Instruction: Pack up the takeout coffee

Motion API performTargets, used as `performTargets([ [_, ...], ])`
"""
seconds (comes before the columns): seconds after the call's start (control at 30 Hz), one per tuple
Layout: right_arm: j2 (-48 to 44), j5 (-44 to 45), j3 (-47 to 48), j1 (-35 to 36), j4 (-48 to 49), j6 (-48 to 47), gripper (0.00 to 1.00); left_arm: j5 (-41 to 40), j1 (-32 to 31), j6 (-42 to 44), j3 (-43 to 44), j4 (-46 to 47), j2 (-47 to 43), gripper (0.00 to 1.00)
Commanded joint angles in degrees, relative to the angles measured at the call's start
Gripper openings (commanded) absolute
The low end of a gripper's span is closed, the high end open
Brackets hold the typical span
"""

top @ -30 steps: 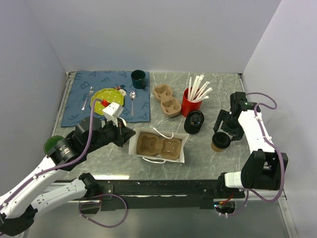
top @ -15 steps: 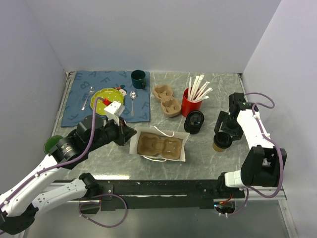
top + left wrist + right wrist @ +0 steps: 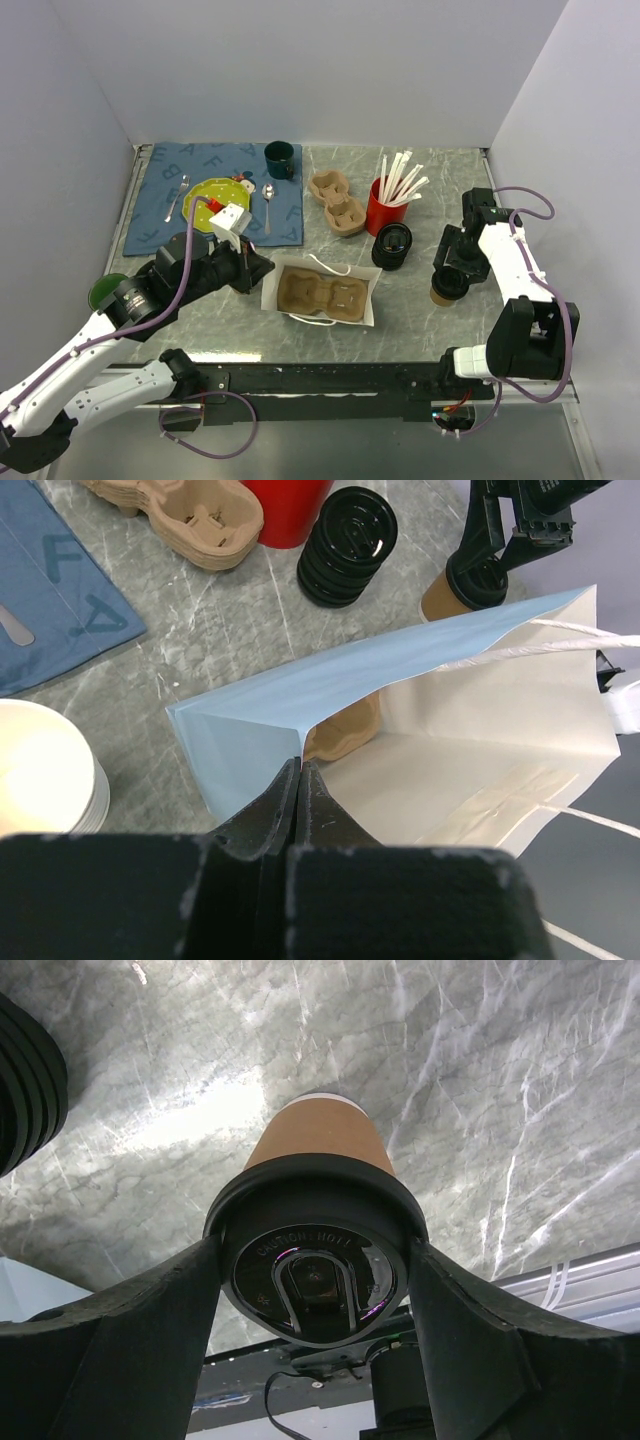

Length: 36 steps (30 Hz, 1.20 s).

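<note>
The takeout coffee [image 3: 439,293], a brown paper cup with a black lid [image 3: 315,1280], stands on the marble table at the right. My right gripper [image 3: 449,277] is over it, and its fingers [image 3: 150,1330] press the lid's rim from both sides. At the table's middle lies a white paper bag [image 3: 370,300] with a brown cup carrier [image 3: 320,292] inside. My left gripper [image 3: 300,765] is shut on the bag's left rim [image 3: 300,695], which holds its mouth apart. The left wrist view also shows the coffee [image 3: 447,592] beyond the bag.
A stack of black lids [image 3: 392,245] stands between bag and coffee. Behind it are a red cup of white sticks [image 3: 385,210] and spare carriers [image 3: 337,200]. A green mug [image 3: 279,159], plate [image 3: 212,200] and blue mat [image 3: 160,205] lie back left. White-lined paper cups [image 3: 40,770] stand near the bag.
My right gripper's fingers have drawn in around the coffee's lid and shifted slightly left. The left gripper still pinches the bag's rim in the same place.
</note>
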Motion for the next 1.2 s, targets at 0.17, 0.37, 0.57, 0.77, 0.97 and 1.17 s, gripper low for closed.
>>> performTargets([
  [0.17, -2.9, -2.1, 4.1, -0.3, -2.2, -0.9, 0.6, -0.4, -0.2, 0.8, 2.7, 0.1, -0.2, 0.01],
  [0.37, -4.9, -1.8, 14.2, 0.9, -8.2, -2.1, 0.56, -3.2, -0.2, -2.1, 3.5, -1.5, 1.3, 0.01],
  [0.57, -3.6, -2.1, 32.7, 10.8, -14.1, -4.4, 0.54, -2.3, -0.2, -4.0, 4.0, -1.7, 2.9, 0.01],
  [0.77, 0.8, -2.8, 58.4, 24.0, -21.8, -5.3, 0.52, -1.8, -0.2, -5.7, 5.2, -2.0, 4.1, 0.01],
  [0.97, -1.5, -10.7, 68.7, 35.3, -16.4, -7.9, 0.49, -1.2, -0.2, -7.9, 5.4, -3.2, 5.8, 0.01],
  [1.17, -6.4, -14.6, 61.4, 47.4, -9.2, -10.0, 0.49, -2.1, -0.2, -8.7, 6.8, -3.8, 7.1, 0.01],
])
